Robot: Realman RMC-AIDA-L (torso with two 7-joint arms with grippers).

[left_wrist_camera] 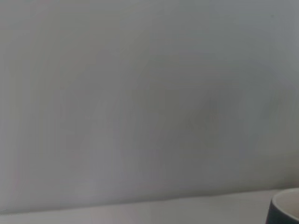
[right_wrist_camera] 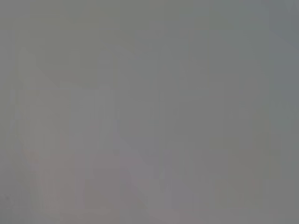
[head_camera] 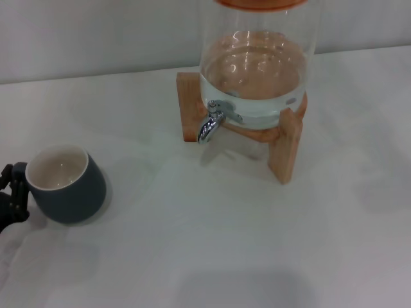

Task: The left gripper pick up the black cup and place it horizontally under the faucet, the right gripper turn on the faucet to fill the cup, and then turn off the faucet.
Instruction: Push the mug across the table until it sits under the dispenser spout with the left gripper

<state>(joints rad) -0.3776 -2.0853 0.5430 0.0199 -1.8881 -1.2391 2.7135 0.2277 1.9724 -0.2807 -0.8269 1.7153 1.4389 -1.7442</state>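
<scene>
One cup and one dispenser stand on the white bench (head_camera: 212, 244) in the head view. The black cup (head_camera: 67, 185) sits upright at the robot's left, near the bench's edge, its cream-white inside showing and nothing visible in it. Just beside its left wall, at the frame's border, the left claw (head_camera: 11, 196) reaches in; only a small black part of it shows, touching or nearly touching the cup, and whether its fingers are spread or clenched cannot be told.

The faucet (head_camera: 212, 122), a shiny chrome spigot, sticks out of the front of a clear glass dispenser (head_camera: 257, 58) partly filled with water. The dispenser rests on a wooden stand (head_camera: 282, 141) toward the back of the bench, well apart from the cup. The bench under the faucet is bare.

The left wrist view shows a plain pale wall, a strip of the bench, and the cup's rim (left_wrist_camera: 286, 207) in one corner. The right wrist view shows only an even grey field; the right claw appears in none of the views.

No brand, label or writing can be read on the cup, the dispenser or the stand.
</scene>
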